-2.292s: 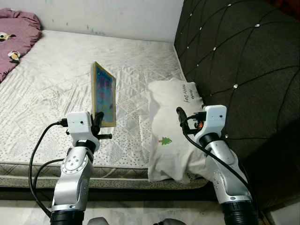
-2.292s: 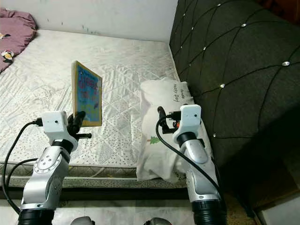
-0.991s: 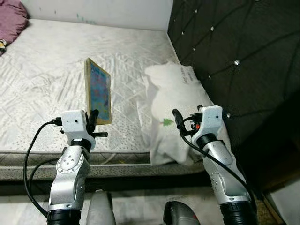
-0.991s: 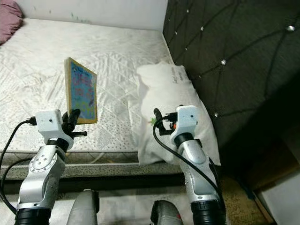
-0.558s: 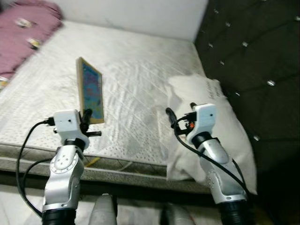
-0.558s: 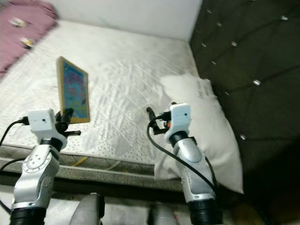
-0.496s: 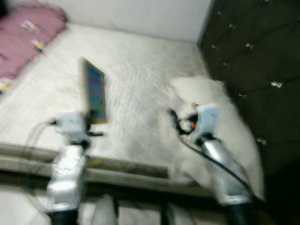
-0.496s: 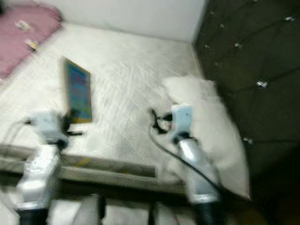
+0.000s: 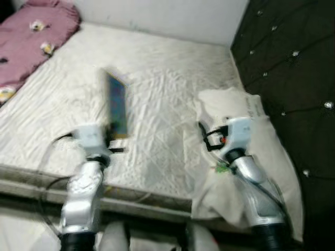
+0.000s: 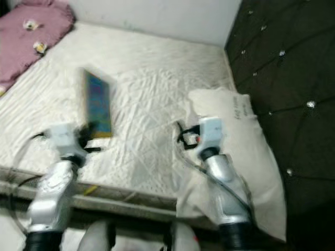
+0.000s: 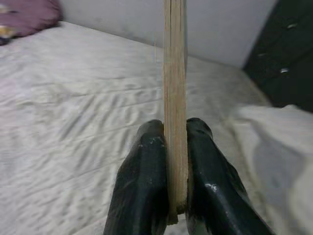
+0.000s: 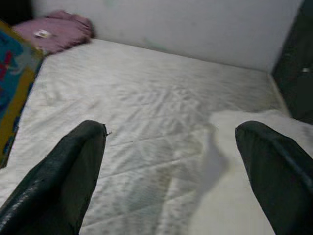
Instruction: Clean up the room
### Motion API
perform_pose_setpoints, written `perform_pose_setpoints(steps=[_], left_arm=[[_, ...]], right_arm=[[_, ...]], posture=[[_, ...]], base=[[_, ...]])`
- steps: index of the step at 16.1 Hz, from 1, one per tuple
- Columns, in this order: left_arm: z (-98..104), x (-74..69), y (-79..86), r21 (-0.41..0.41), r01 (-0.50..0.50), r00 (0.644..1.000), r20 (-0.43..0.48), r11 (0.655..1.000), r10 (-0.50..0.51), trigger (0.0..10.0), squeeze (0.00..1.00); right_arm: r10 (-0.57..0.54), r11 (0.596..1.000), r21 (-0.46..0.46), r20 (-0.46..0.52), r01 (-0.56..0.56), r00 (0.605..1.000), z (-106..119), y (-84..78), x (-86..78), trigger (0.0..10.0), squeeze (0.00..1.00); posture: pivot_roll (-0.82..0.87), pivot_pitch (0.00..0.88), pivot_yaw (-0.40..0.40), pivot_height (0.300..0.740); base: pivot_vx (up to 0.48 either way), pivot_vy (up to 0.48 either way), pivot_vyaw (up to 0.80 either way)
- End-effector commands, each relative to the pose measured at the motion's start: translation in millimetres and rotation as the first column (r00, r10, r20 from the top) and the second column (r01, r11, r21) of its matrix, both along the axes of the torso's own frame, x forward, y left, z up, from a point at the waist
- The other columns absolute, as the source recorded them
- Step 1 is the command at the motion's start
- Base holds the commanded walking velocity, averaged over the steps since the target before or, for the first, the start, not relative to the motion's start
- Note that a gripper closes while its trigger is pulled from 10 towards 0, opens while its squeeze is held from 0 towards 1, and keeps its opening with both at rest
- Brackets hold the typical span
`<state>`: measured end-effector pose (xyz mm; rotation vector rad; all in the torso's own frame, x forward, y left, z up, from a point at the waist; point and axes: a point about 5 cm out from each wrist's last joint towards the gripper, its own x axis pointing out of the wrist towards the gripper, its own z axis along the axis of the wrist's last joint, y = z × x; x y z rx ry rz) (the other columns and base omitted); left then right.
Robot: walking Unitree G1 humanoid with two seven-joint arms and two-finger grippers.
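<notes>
A white quilted mattress (image 9: 157,89) takes up most of the room ahead, running back to a pale wall (image 9: 167,18). Along its right side stands a dark tufted headboard (image 9: 293,68) studded with shiny buttons. A pink blanket (image 9: 31,36) with small patterns lies bunched at the far left corner of the mattress. A white pillow (image 9: 261,157) sits at the near right, against the headboard, and hangs over the mattress edge; there is small writing near its top and a green mark lower down by the right arm.

The left gripper (image 9: 109,137) is held up over the near edge of the mattress, clamped on the bottom edge of a book (image 9: 116,104), a thin board with a colourful face and a tan border, standing upright in the air. The right gripper (image 10: 181,134) hovers empty just left of the pillow, its fingers spread wide.

The head views are blurred, so the book's picture cannot be read. The left wrist view shows it edge-on: the fingers (image 11: 144,181) press both sides of the light wooden edge (image 11: 175,98). The right wrist view shows the wide gap between the fingers (image 12: 73,166) and a corner of the book's bright face at the side.
</notes>
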<state>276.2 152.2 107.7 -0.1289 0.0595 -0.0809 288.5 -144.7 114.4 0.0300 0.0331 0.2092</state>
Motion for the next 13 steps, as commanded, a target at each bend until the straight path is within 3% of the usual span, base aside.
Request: perform_pose_setpoints(steps=[1, 4, 9, 13], left_arm=[[13, 3.2, 11.4, 0.011, -0.041, 0.997, 0.060, 0.999, 0.040, 10.0, 0.00], [13, 4.0, 10.7, 0.005, -0.042, 0.997, 0.058, 0.999, 0.041, 10.0, 0.00], [11, 3.9, 6.9, 0.003, -0.032, 0.999, 0.042, 0.999, 0.032, 10.0, 0.00], [-1, 1.3, 2.7, -0.036, -0.012, 0.998, -0.056, 0.999, 0.010, 10.0, 0.00]], right_arm=[[0.016, 1.000, 0.018, 0.002, -0.016, 1.000, 3, 7.7, 2.4, 10.0, 0.00], [0.010, 1.000, 0.015, 0.008, -0.010, 1.000, 4, 6.8, 3.8, 10.0, 0.00], [0.010, 1.000, 0.015, 0.009, -0.010, 1.000, 5, 6.3, 3.9, 10.0, 0.00], [0.021, 1.000, 0.024, -0.001, -0.021, 1.000, 3, 8.3, 0.0, 10.0, 0.00]], posture=[[-0.01, 0.000, -0.103, 0.658], [-0.01, 0.000, -0.105, 0.658], [-0.01, 0.000, -0.108, 0.658], [-0.01, 0.008, -0.110, 0.654]], base=[[0.364, 0.000, 0.00], [0.319, 0.000, -0.75], [0.000, 0.000, 0.00], [0.000, 0.000, 0.00]])
